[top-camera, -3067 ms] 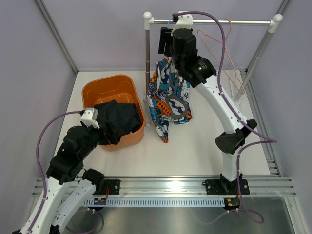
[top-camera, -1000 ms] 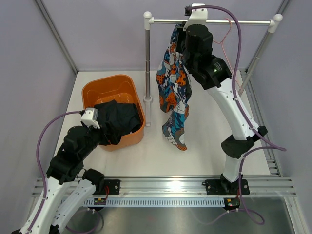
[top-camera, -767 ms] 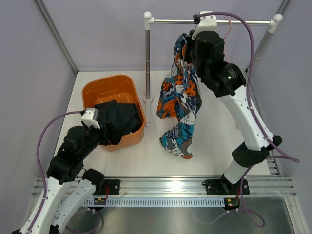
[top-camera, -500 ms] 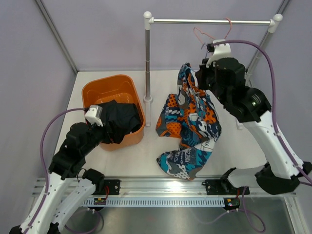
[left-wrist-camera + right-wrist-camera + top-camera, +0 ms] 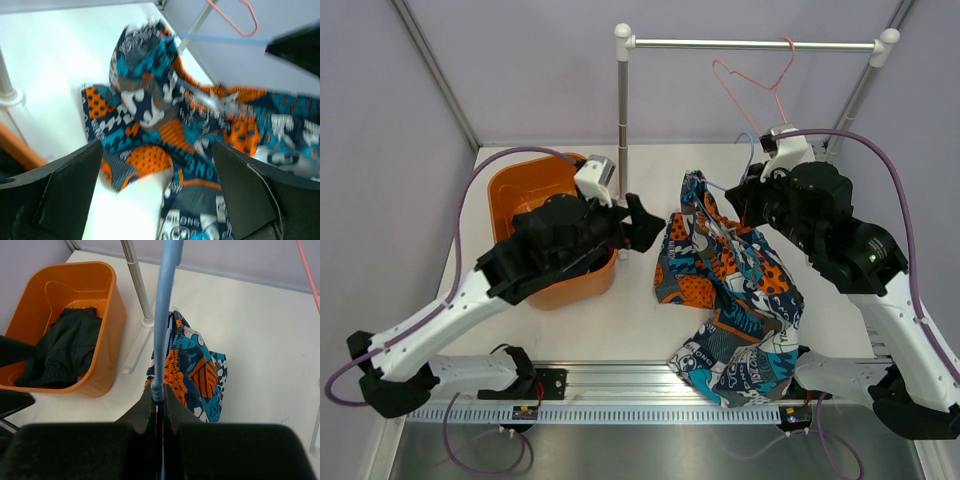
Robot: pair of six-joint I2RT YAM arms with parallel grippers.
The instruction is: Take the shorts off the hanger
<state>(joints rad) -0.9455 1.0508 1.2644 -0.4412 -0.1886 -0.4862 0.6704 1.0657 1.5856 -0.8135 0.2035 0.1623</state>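
The patterned blue-and-orange shorts [image 5: 730, 290] hang from a light blue hanger [image 5: 162, 315] and drape down to the table. My right gripper [image 5: 735, 198] is shut on that hanger, whose stem is pinched between the fingers [image 5: 150, 405], with the shorts [image 5: 192, 370] bunched just beyond. My left gripper [image 5: 648, 228] is open and sits just left of the shorts' upper edge. In the left wrist view its fingers [image 5: 65, 195] stand wide apart with the blurred shorts [image 5: 165, 125] lying between and beyond them, not touched. The blue hanger [image 5: 225, 39] shows as a thin line.
An orange bin [image 5: 520, 190] holding a dark garment [image 5: 65, 347] stands at the left, partly under my left arm. The rail's upright pole [image 5: 622, 110] rises behind the shorts. A pink hanger [image 5: 760, 80] hangs on the rail [image 5: 750, 44].
My right arm has carried the hanger and shorts off the rail, down and toward the front right. My left arm has swung from the bin across to the shorts, gripper open.
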